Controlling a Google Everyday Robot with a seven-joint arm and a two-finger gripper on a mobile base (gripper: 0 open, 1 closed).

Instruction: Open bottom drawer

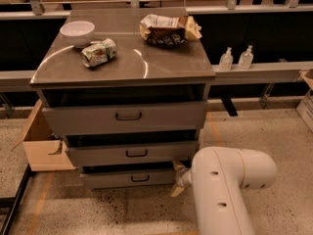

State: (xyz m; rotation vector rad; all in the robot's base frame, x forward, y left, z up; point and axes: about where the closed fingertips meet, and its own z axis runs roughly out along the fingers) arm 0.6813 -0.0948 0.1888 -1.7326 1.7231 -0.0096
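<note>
Gripper (177, 178) sits low beside the end of the bottom drawer (107, 179), spread wide, grasping nothing. Step looks like the approach. Next move likely calls for closing the fingers at the drawer's right end.

Desk (146, 65): bowl (77, 32) at the rear left. A can (99, 52) lies on its side just in front of the bowl and to its right. A bag (168, 29) sits at the rear right, well apart from both.

Below the desk top are three stacked drawers: top drawer (98, 119), middle drawer (98, 155) and bottom drawer (110, 179), lowest, nearest the floor (274, 131).

The claw (175, 179) is at the right end of the bottom drawer's front, its fingers spread one above the other. The arm (225, 190) is to its right, in the foreground.

A box (41, 143) stands on the floor against the cabinet's left side.

A ledge (269, 71) runs to the right of the desk and carries one bottle (226, 59) and a second bottle (246, 57) side by side.
</note>
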